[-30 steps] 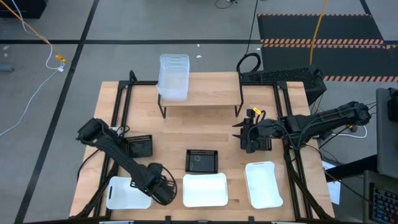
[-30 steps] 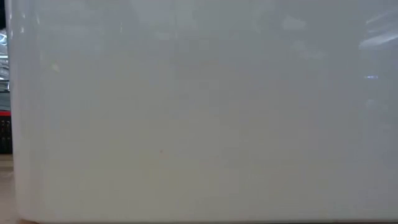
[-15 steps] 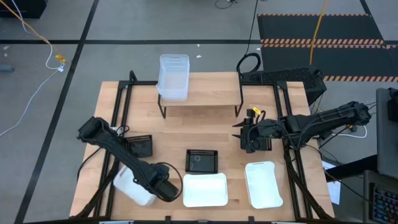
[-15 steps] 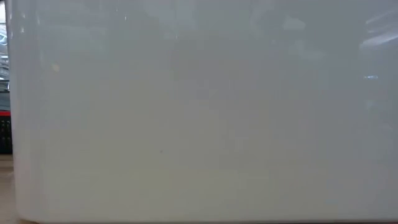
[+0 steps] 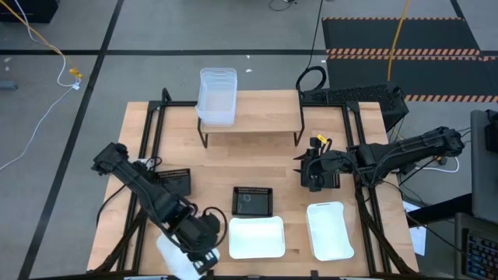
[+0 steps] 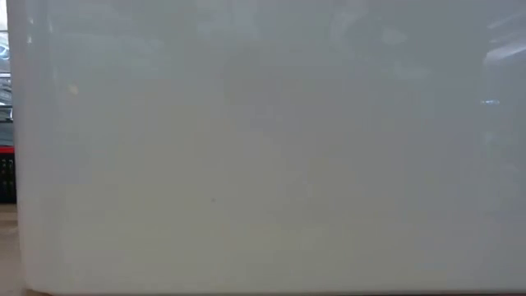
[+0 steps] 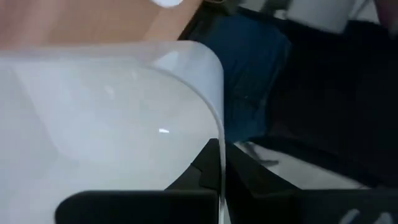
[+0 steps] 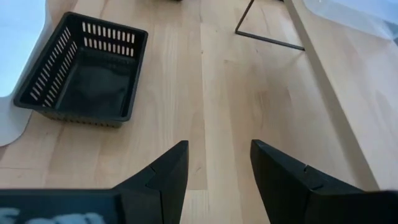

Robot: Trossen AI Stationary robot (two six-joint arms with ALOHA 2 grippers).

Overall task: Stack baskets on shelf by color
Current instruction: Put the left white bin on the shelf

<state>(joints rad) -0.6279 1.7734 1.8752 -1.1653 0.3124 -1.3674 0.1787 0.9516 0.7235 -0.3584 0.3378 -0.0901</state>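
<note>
My left gripper (image 5: 201,250) is shut on a white basket (image 5: 176,262), raised over the table's near left corner. Two more white baskets (image 5: 255,237) (image 5: 330,229) lie along the near edge; the wall of one (image 6: 263,148) fills the low view. A black basket (image 5: 253,201) sits mid-table and another black basket (image 5: 175,183) sits left. Clear baskets (image 5: 216,96) stand stacked on the left end of the shelf (image 5: 257,120). My right gripper (image 5: 311,173) hovers open at centre right, touching nothing. My left gripper pinches the white basket's thin side wall (image 7: 219,134) just below a rounded corner of the rim (image 7: 208,59). One finger (image 7: 196,171) is inside the basket and the other finger (image 7: 255,177) outside. The basket is lifted clear of the table and tilted.
In the right wrist view the mid-table black basket (image 8: 87,68) lies ahead of my right gripper (image 8: 217,155), with the shelf's plank (image 8: 348,81) beside it. Bare tabletop (image 5: 249,159) lies between the shelf and the black baskets.
My left gripper has taken hold of the left white basket and risen with it, rolling its wrist. The basket has left the table, tipped, and shifted toward the near edge. My right arm has kept still.
</note>
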